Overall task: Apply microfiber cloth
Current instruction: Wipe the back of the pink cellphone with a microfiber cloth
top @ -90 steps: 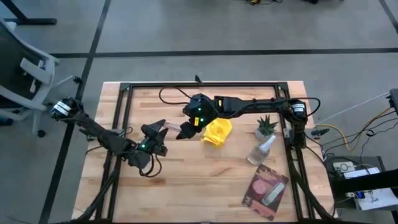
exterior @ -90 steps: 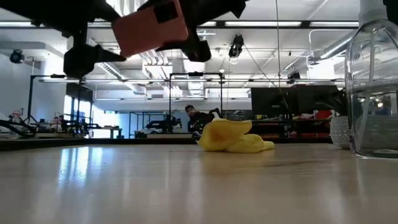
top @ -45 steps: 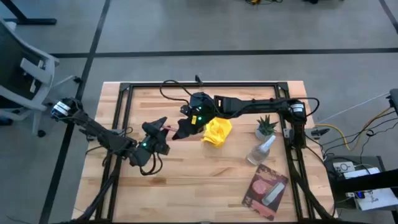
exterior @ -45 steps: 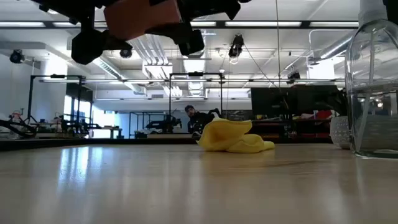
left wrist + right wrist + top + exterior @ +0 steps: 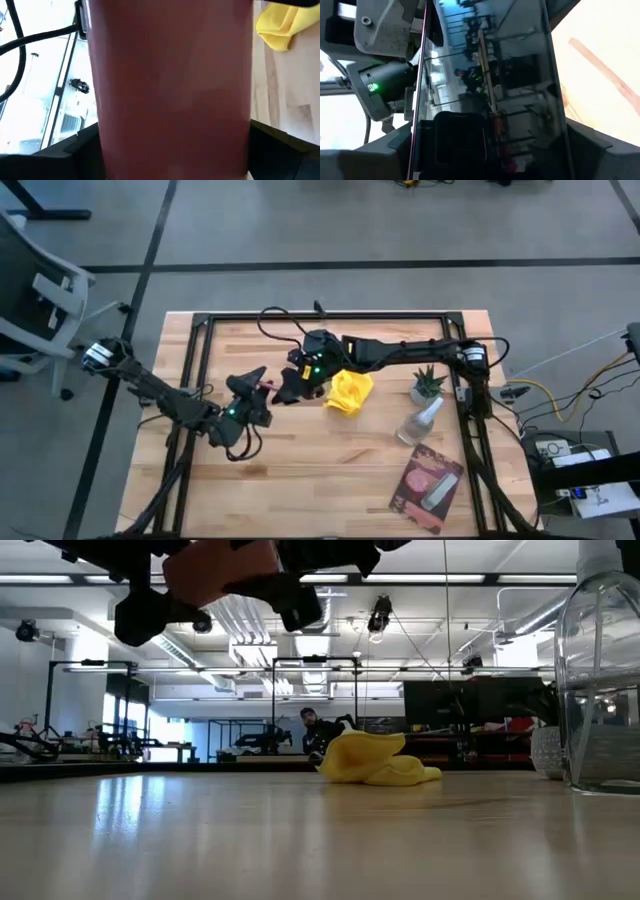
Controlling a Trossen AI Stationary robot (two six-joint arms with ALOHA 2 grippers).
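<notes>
The yellow microfiber cloth (image 5: 348, 391) (image 5: 375, 760) lies crumpled on the table, right of centre, and no gripper touches it. Its edge also shows in the left wrist view (image 5: 282, 25). Left of the cloth, a flat phone-like slab (image 5: 266, 386) (image 5: 220, 565) with a pink back and a dark glossy face hangs high above the table. My left gripper (image 5: 257, 389) comes at it from the left and my right gripper (image 5: 284, 390) from the right, and both are shut on it. My left gripper has the slab's pink back (image 5: 175, 90) filling its view. The slab's two side edges (image 5: 102, 145) sit between the two fingers (image 5: 80, 150), and it is lifted clear of the table. My right gripper has the slab's glossy dark face (image 5: 485, 90) running forward between its two fingers (image 5: 590, 145). One finger is at each side edge (image 5: 420, 135). It comes roughly level from the table's right, and the slab is clear of the table.
A small potted plant (image 5: 428, 384) and a clear spray bottle (image 5: 420, 420) (image 5: 600, 680) stand right of the cloth. A pink-and-dark flat packet (image 5: 428, 485) lies near the front right. A black frame (image 5: 320, 316) rims the tabletop.
My right gripper has moved a little toward the table's left, closer to my left gripper. In the low view the pink slab has gone up and to the left. The cloth has not moved.
</notes>
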